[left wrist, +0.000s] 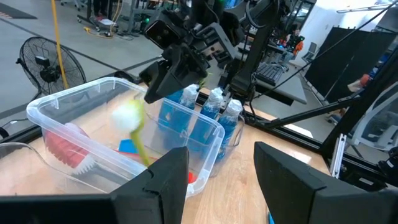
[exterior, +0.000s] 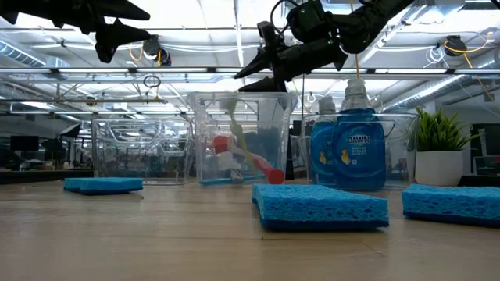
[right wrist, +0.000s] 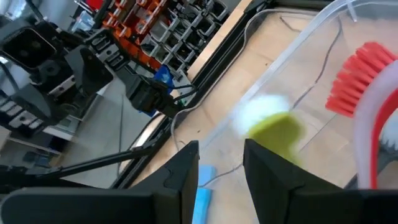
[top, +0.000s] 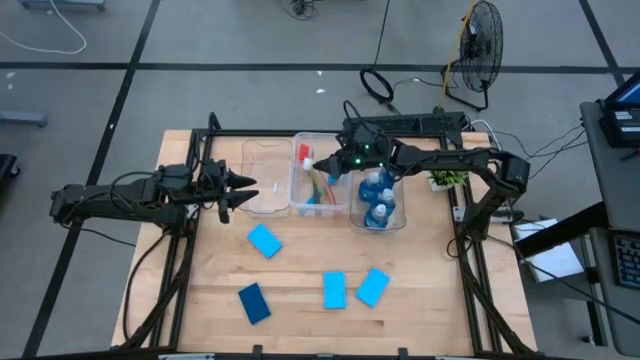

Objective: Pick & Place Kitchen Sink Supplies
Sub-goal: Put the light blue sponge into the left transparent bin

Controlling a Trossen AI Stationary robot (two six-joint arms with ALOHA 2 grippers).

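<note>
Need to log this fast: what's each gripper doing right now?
Left gripper: open, empty, beside the bins.
Right gripper: open over the middle bin; yellow-green brush just below it.

"Dawn" label on blue bottle (exterior: 358, 148)

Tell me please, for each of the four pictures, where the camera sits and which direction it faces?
High: above, facing straight down; both arms, the middle bin.
Low: at table height, facing level across; sponge, dish soap bottles, arms overhead.
Left wrist: on the left arm, toward the right gripper; own fingers below.
Right wrist: over the bin, own fingers below.
Shared: a blurred yellow-green brush, both wrists.
</note>
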